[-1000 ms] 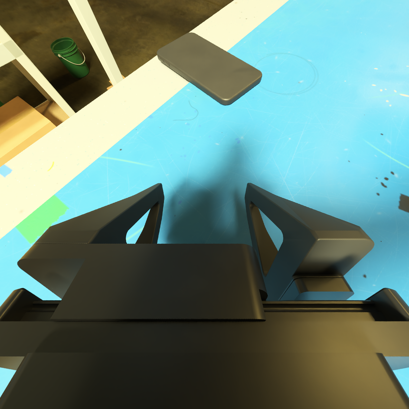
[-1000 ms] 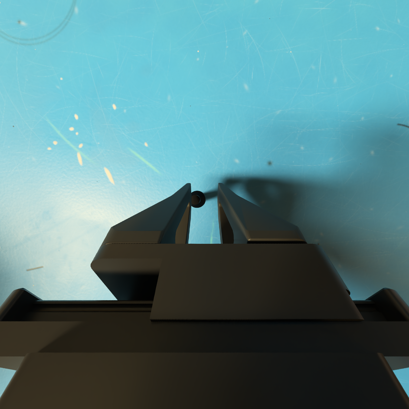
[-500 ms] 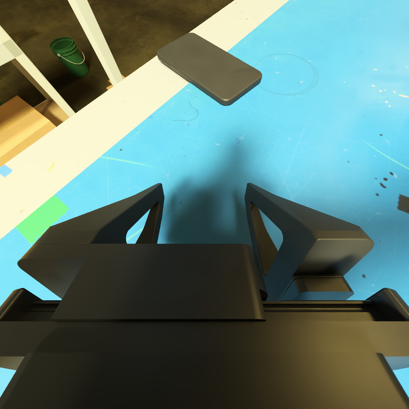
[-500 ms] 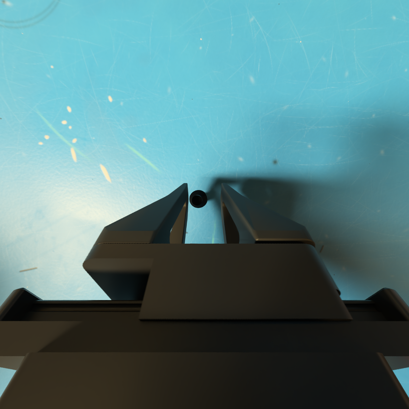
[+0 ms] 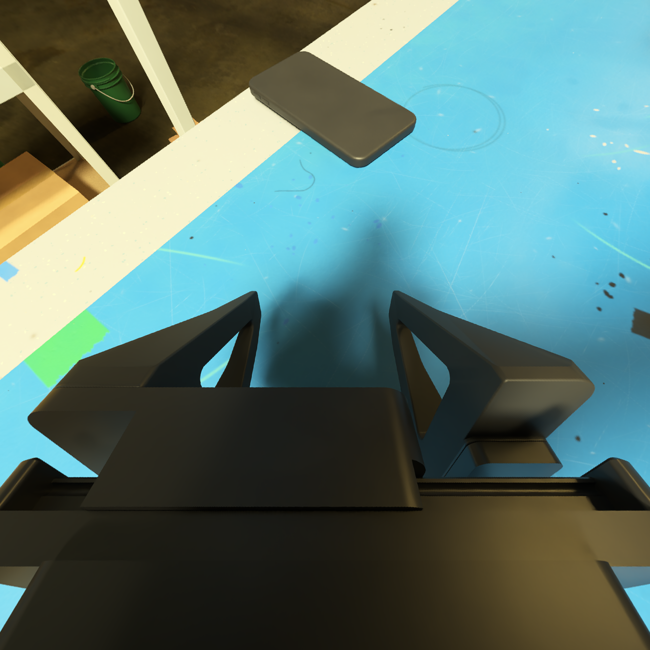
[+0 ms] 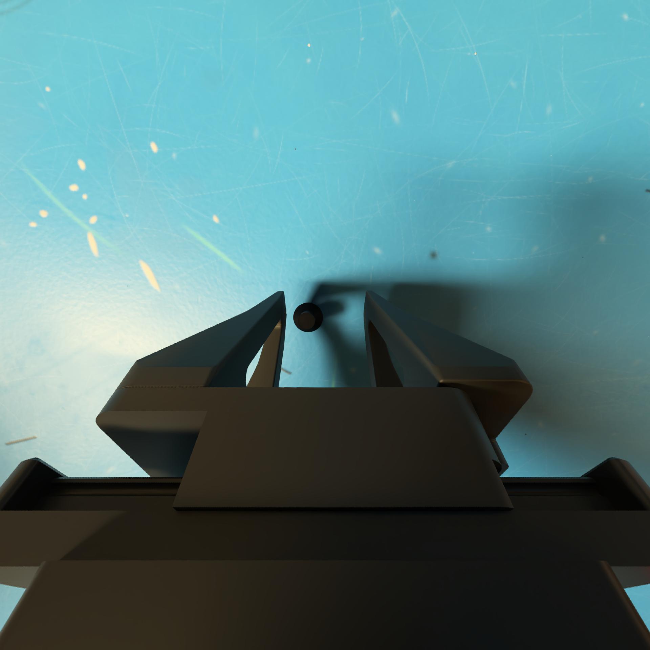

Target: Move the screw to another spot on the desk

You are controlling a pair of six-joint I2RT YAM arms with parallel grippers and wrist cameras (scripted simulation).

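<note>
Your right gripper (image 6: 323, 299), fingers parted, brackets the screw (image 6: 307, 317) at frame centre; lifting carelessly could knock it over. Your left gripper (image 5: 324, 299) gapes empty.

A scratched, paint-flecked blue mat (image 5: 492, 218) covers the bench, with a cream-white bench edge (image 5: 147, 211) running diagonally along its far left side. A green tape patch (image 5: 67, 346) sits where mat meets edge. Beyond lies a dark brown floor (image 5: 218, 38), crossed by white frame legs (image 5: 147, 59). A green plastic bucket with a wire handle (image 5: 109, 89) stands there, a tan cardboard box (image 5: 31, 200) nearer left. Warm light falls from the left.
</note>
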